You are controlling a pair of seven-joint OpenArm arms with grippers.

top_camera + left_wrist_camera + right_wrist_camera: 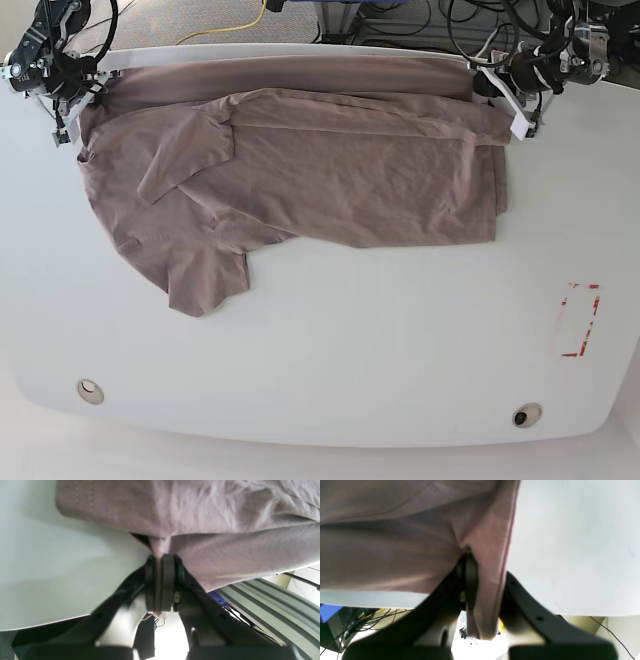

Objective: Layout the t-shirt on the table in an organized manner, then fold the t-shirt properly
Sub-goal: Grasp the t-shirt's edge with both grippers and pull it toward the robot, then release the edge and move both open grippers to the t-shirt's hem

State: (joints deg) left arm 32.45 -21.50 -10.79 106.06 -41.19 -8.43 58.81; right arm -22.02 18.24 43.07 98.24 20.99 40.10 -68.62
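Note:
The mauve-brown t-shirt [300,170] lies crumpled over the far half of the white table [350,340], with one edge stretched straight along the far rim between both arms. My left gripper [500,95] sits at the far right, shut on a pinch of that edge. In the left wrist view the cloth [200,512] is squeezed between the pads of the gripper [160,557]. My right gripper [75,100] is at the far left corner, also shut on the t-shirt. In the right wrist view the fabric [382,550] drapes through the gripper [480,562] and hides one finger.
A red dashed rectangle [579,320] marks the table near its right edge. Two small round holes [90,390] [525,415] lie near the front edge. Cables [430,20] run beyond the far rim. An aluminium frame [275,605] lies below the table edge.

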